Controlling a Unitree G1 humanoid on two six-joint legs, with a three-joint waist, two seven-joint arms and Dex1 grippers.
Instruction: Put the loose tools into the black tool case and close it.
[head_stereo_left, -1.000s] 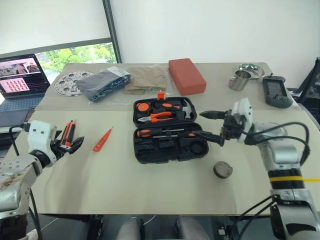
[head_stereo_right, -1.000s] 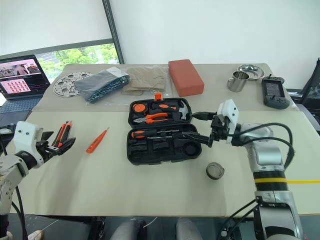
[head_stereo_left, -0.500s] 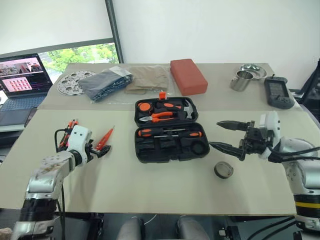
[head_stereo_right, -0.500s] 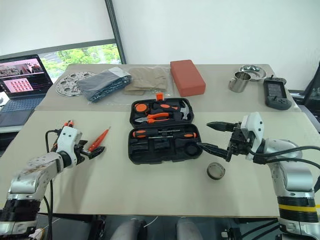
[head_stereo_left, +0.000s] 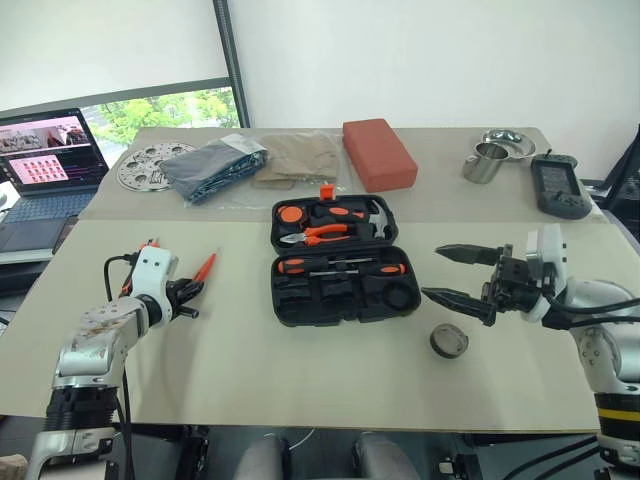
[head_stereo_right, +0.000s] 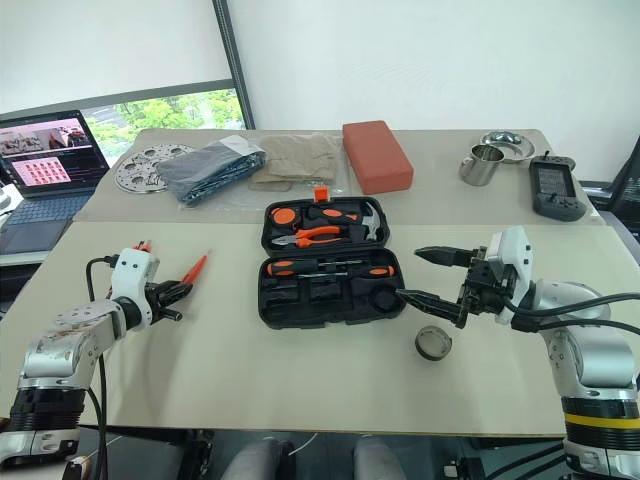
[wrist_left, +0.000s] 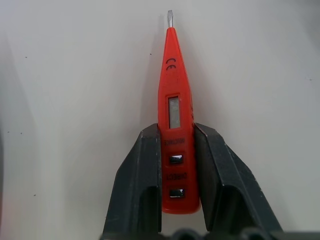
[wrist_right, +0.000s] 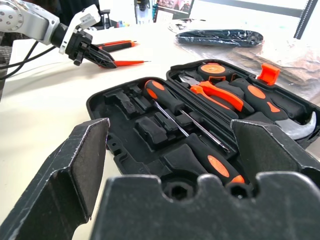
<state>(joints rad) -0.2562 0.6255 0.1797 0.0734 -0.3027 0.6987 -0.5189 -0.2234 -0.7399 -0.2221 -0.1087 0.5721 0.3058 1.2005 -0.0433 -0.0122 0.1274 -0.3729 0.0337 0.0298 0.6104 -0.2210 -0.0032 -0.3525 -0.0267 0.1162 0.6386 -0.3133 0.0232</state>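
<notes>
My left gripper (wrist_left: 176, 130) is shut on the rear end of a slim orange pen-like screwdriver (wrist_left: 173, 75), which lies flat on the table left of the black tool case (head_stereo_left: 330, 300). The case lies open, with orange-and-black tools in its lid and two long-shafted screwdrivers (head_stereo_left: 340, 268) in its base. A utility knife (wrist_right: 117, 45) lies behind my left wrist. Just right of the case my right gripper (head_stereo_left: 433, 271) hovers open, holding nothing. The grey ring-shaped roll (head_stereo_left: 449, 342) sits on the table below it.
Along the back of the table are a laptop (head_stereo_left: 40, 150), a round perforated plate (head_stereo_left: 145, 165), a dark bag (head_stereo_left: 215, 168), tan cloth (head_stereo_left: 300, 158), a red-brown block (head_stereo_left: 380, 153), a steel cup (head_stereo_left: 482, 162) and a dark handheld device (head_stereo_left: 556, 185).
My left gripper moved right from the utility knife to the orange pen-like screwdriver, lowered and closed on it. My right gripper drew back from over the case to its right side.
</notes>
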